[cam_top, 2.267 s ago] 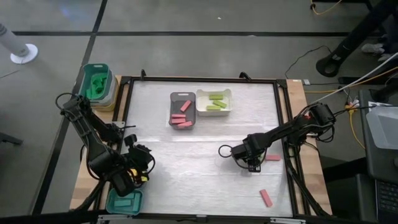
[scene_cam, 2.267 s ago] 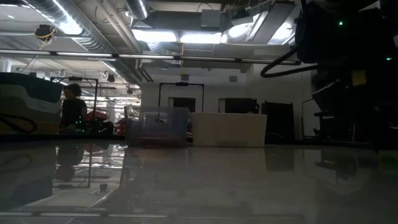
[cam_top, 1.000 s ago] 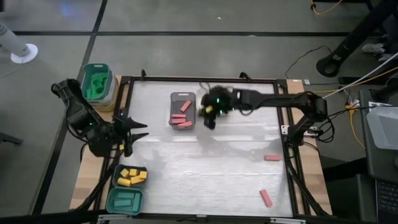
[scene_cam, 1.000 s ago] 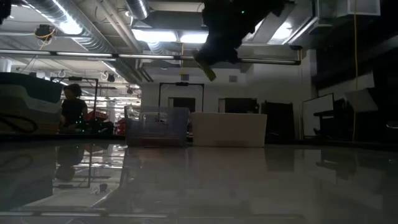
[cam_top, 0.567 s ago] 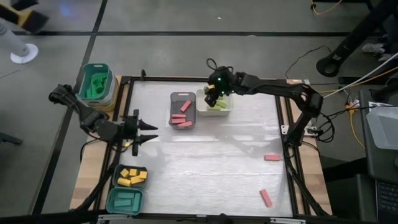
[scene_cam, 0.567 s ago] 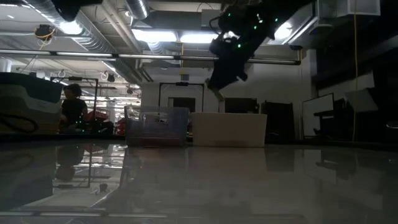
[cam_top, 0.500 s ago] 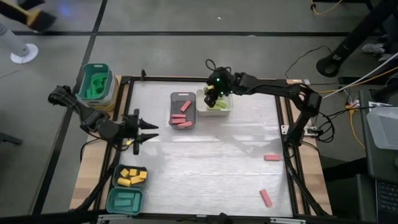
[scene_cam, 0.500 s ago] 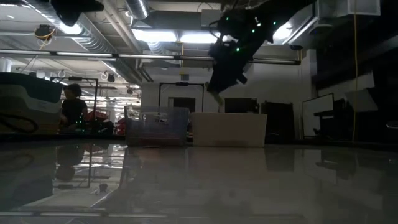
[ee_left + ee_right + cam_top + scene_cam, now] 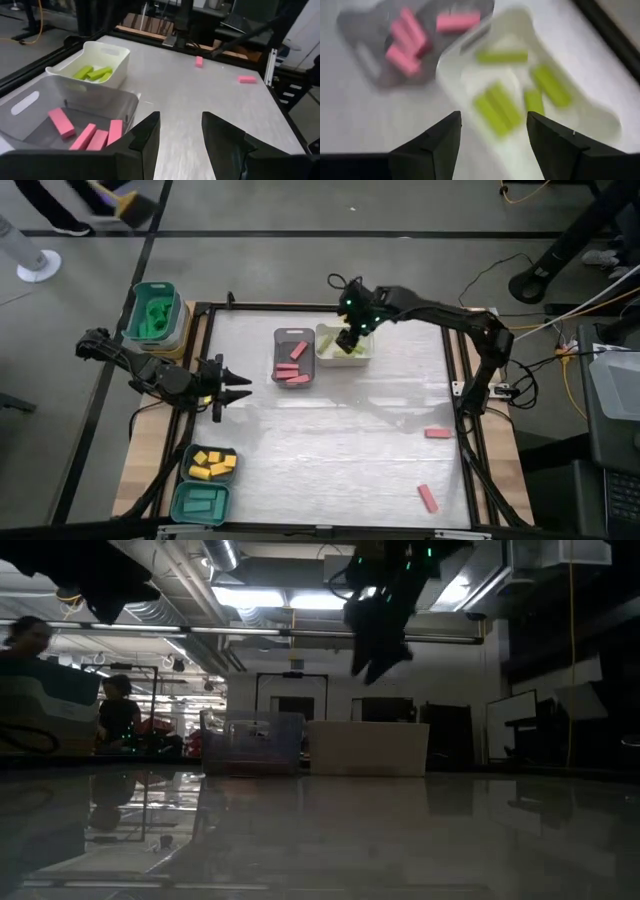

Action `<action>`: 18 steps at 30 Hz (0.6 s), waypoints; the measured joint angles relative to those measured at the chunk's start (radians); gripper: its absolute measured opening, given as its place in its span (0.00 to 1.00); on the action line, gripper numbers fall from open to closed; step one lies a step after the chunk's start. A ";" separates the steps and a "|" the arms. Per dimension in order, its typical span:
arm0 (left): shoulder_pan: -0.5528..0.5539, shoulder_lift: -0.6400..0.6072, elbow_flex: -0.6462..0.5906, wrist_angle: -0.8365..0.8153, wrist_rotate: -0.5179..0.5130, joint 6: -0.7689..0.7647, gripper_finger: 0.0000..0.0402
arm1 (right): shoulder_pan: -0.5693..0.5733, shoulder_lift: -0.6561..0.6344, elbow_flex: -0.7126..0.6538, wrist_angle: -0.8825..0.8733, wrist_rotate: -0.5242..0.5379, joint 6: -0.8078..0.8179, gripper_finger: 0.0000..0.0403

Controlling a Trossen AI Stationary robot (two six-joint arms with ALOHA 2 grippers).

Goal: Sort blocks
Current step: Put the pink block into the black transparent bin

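Observation:
My right gripper (image 9: pixel 349 340) (image 9: pixel 492 120) hangs open and empty above the white tray (image 9: pixel 362 358) at the far middle of the table. Several light green blocks (image 9: pixel 496 114) lie flat in that tray. The grey tray (image 9: pixel 279 338) beside it holds several pink blocks (image 9: pixel 292 370). Two pink blocks (image 9: pixel 437 433) (image 9: pixel 427 498) lie flat on the table near its right edge. My left gripper (image 9: pixel 245 388) (image 9: pixel 181 120) is open and empty at the table's left side, pointing right. Yellow blocks (image 9: pixel 211 464) and teal blocks (image 9: pixel 203 501) lie in trays at the near left corner.
A teal bin (image 9: pixel 155 313) with green things stands outside the table's far left corner. The black frame (image 9: pixel 458 380) runs round the table. People show in the room behind (image 9: pixel 118 710). Bare table lies in the middle and toward the near edge.
My right gripper has moved from over the right middle of the table, to above the white tray. The light green block it carried a second ago no longer shows between its fingers. My left gripper has moved a little toward the table's far side.

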 joint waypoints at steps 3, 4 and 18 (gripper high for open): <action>0.014 -0.020 -0.020 0.007 0.000 0.000 0.33 | 0.016 -0.004 0.119 -0.255 -0.049 0.011 0.55; 0.020 -0.023 -0.024 0.007 0.000 0.001 0.33 | 0.027 -0.004 0.151 -0.341 -0.055 0.025 0.54; 0.056 -0.021 -0.073 0.048 0.007 0.005 0.33 | 0.358 -0.141 0.003 -0.671 -0.129 0.310 0.47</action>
